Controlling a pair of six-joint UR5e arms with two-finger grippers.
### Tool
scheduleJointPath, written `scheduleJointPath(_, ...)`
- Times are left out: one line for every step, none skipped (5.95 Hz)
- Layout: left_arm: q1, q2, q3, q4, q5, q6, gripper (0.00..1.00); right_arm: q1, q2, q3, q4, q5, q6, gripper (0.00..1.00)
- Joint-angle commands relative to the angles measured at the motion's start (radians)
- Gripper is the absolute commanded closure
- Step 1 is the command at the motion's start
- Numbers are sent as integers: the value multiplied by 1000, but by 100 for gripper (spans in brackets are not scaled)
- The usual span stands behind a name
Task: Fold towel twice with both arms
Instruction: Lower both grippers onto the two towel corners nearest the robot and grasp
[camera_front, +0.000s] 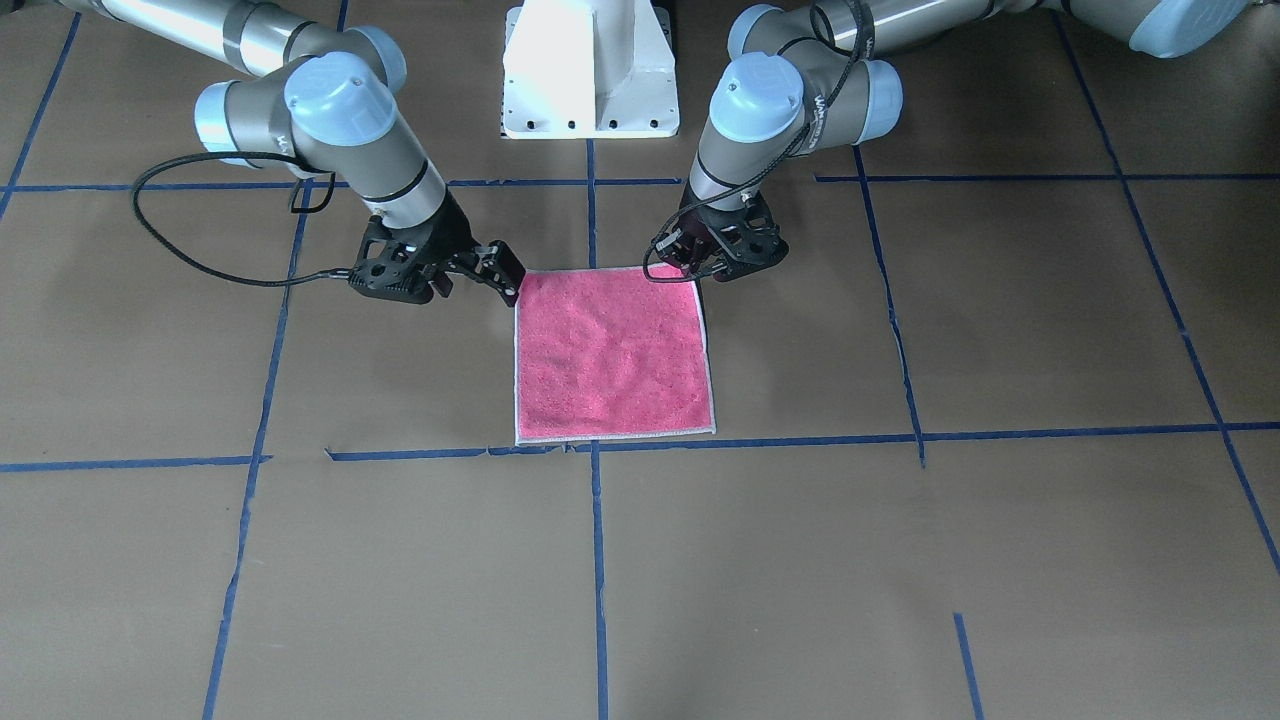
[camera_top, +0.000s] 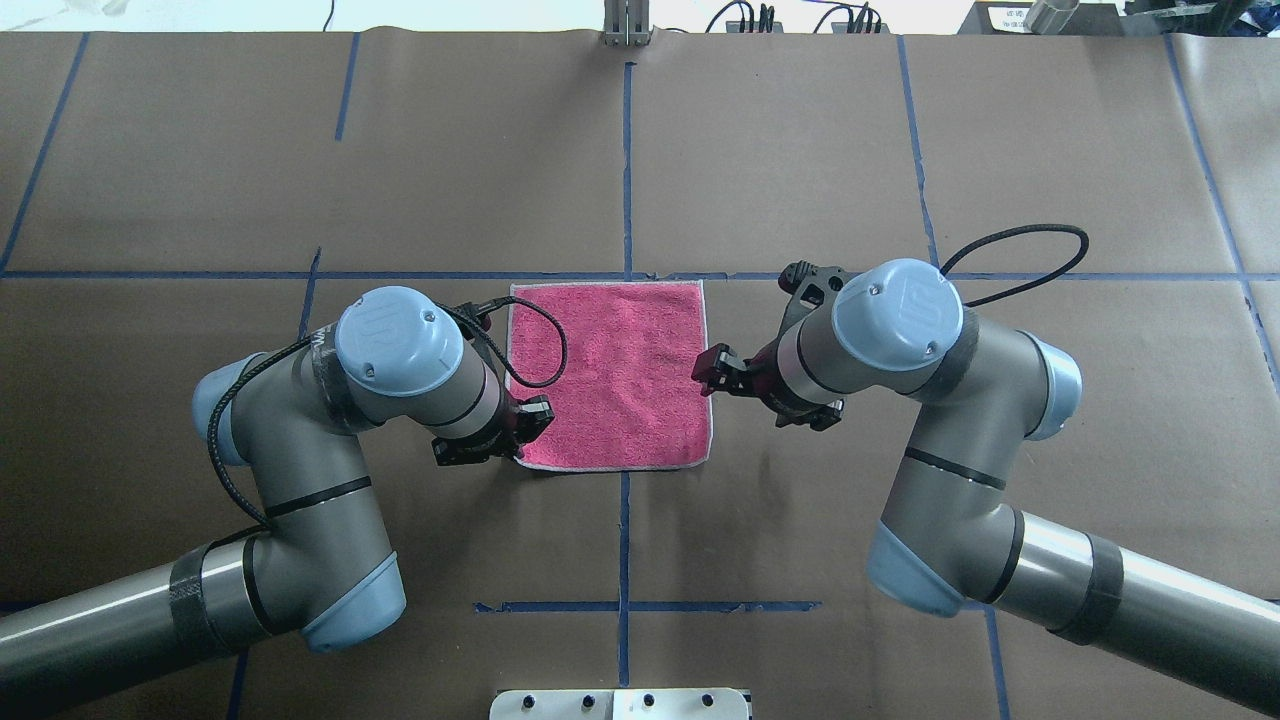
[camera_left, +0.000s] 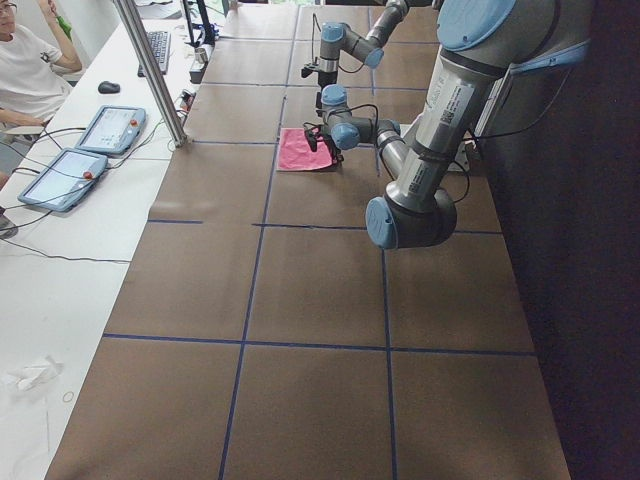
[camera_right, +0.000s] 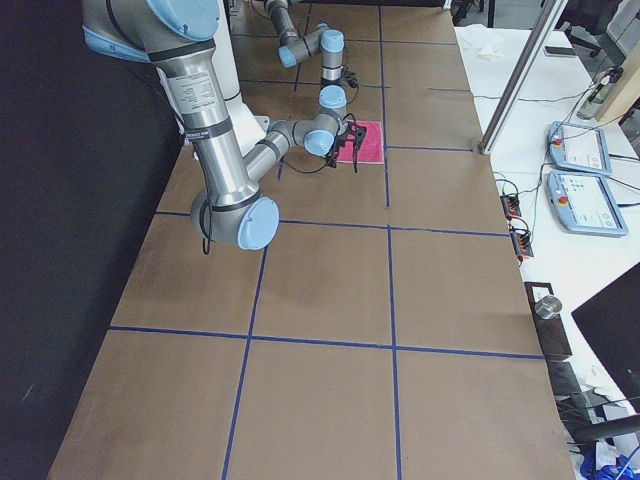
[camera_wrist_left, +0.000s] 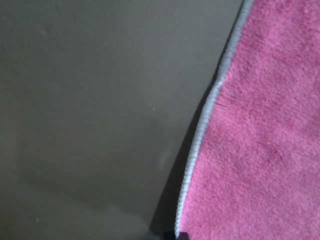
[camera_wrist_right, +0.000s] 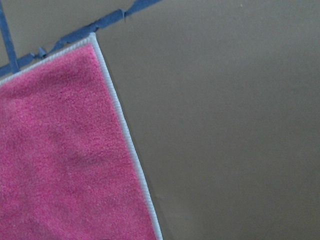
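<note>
The towel (camera_front: 612, 355) lies flat on the brown table with its pink face up and its whitish border showing all round; it also shows in the overhead view (camera_top: 610, 380). My left gripper (camera_front: 692, 265) is down at the towel's corner nearest the robot on my left side, shut on its edge (camera_wrist_left: 200, 135), which lifts slightly off the table. My right gripper (camera_front: 512, 288) is at the opposite near corner, its fingers wide open above the table. Both grippers show in the overhead view, left (camera_top: 527, 425) and right (camera_top: 703, 372).
The white pedestal base (camera_front: 590, 70) stands just behind the towel. Blue tape lines (camera_front: 598, 560) cross the table. My left wrist's black cable (camera_top: 555, 340) loops over the towel. An operator (camera_left: 25, 70), tablets (camera_left: 110, 130) and a metal post (camera_left: 150, 70) are on the table's far side.
</note>
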Motion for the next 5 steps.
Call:
scheduleJointPath(0,-2,1,-5,0,0,99,-79,11,-3,-12,-83,60,0)
scheduleJointPath(-2,0,1,-5,0,0,99,-85,53,-1,-112,-88,63,0)
scheduleJointPath(-2,0,1,-7,0,0,98,-91,63,-3,-134,-89,63,2)
scheduleJointPath(-2,1,-1,-5,2,0,98,-99,63,-10,-137,-115,62,4)
scheduleJointPath(-2,1,-1,-7,0,0,98,-100,64,-25,-139,-118,63,14)
